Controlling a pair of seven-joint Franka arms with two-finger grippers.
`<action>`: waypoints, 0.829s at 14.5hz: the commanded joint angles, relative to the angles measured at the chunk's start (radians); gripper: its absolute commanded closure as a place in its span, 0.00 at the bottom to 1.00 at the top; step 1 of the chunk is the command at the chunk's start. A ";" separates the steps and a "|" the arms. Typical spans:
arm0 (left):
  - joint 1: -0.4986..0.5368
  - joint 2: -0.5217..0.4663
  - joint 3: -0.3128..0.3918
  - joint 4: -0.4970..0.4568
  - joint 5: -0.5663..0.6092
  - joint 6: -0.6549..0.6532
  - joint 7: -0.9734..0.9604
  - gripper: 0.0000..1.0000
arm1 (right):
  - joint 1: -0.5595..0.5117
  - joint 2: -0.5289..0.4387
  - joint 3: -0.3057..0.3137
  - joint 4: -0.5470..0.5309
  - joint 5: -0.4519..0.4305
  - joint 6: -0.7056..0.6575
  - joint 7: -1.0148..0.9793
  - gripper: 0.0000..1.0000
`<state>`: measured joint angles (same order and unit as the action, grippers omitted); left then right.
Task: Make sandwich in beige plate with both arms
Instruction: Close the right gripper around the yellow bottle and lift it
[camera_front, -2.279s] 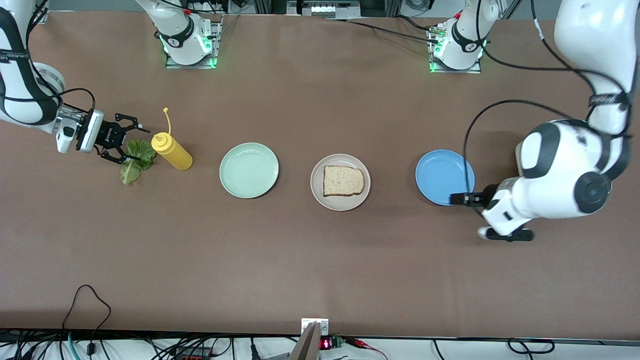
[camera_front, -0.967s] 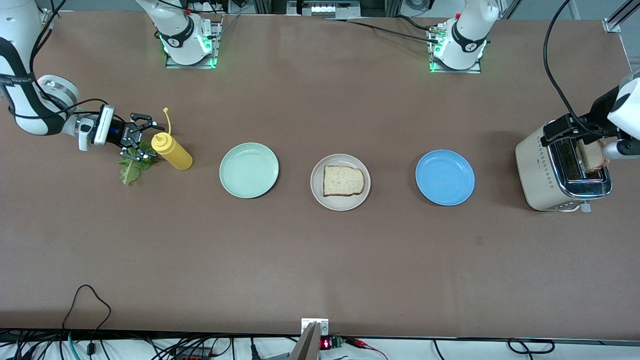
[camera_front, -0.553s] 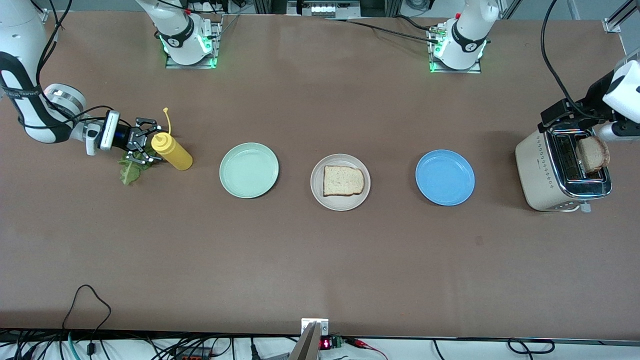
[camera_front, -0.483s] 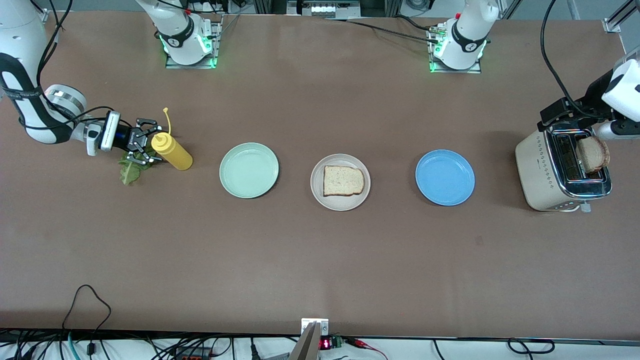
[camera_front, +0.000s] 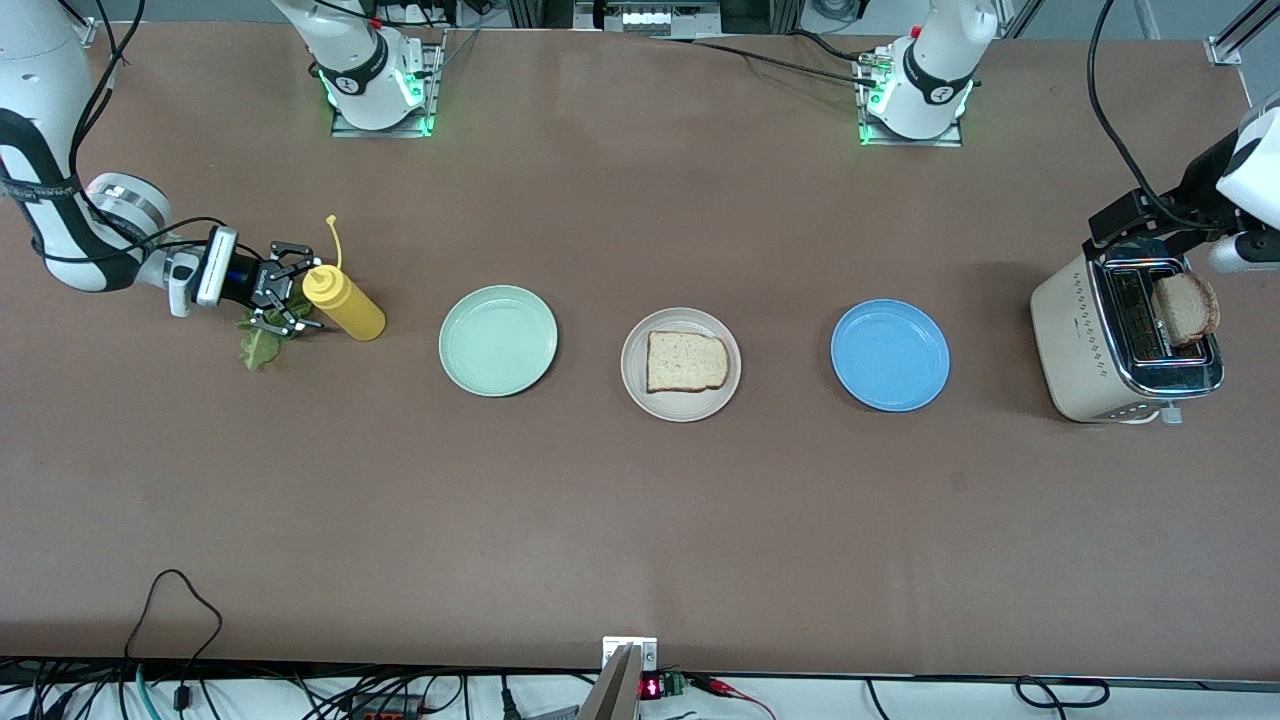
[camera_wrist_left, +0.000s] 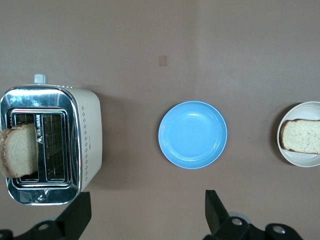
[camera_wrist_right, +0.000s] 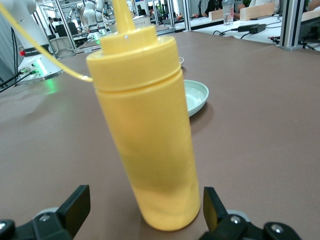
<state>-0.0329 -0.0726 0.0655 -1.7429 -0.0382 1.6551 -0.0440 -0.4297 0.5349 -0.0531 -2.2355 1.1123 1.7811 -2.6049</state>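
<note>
The beige plate (camera_front: 634, 385) sits mid-table with one bread slice (camera_front: 686, 361) on it; both show in the left wrist view, plate (camera_wrist_left: 300, 159) and slice (camera_wrist_left: 301, 135). A second slice (camera_front: 1185, 308) stands in the toaster (camera_front: 1085, 345), also in the left wrist view (camera_wrist_left: 20, 156). The green lettuce leaf (camera_front: 258, 345) lies on the table beside the yellow bottle (camera_front: 345, 305). My right gripper (camera_front: 292, 288) is open, low over the lettuce, with the bottle (camera_wrist_right: 145, 130) just ahead between its fingers (camera_wrist_right: 75, 205). My left gripper (camera_front: 1130, 218) is open (camera_wrist_left: 146, 215), empty, high over the table beside the toaster.
A mint green plate (camera_front: 498, 340) lies between the bottle and the beige plate. A blue plate (camera_front: 889, 355) lies between the beige plate and the toaster, also in the left wrist view (camera_wrist_left: 192, 134). Cables run along the table edge nearest the front camera.
My right gripper moved over the lettuce toward the yellow bottle and stays open. My left arm rose from beside the blue plate to high beside the toaster.
</note>
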 joint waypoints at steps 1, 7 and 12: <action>-0.002 -0.006 -0.007 0.016 0.032 -0.034 0.021 0.00 | -0.008 0.022 0.015 0.008 0.027 -0.011 -0.015 0.00; 0.001 -0.006 -0.004 0.014 0.031 -0.031 0.021 0.00 | 0.000 0.039 0.045 0.007 0.064 0.000 -0.015 0.00; 0.002 -0.003 -0.001 0.014 0.031 -0.026 0.021 0.00 | 0.017 0.042 0.049 0.008 0.081 0.011 -0.009 0.04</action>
<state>-0.0331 -0.0726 0.0632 -1.7412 -0.0382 1.6437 -0.0394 -0.4159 0.5688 -0.0092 -2.2348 1.1725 1.7857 -2.6049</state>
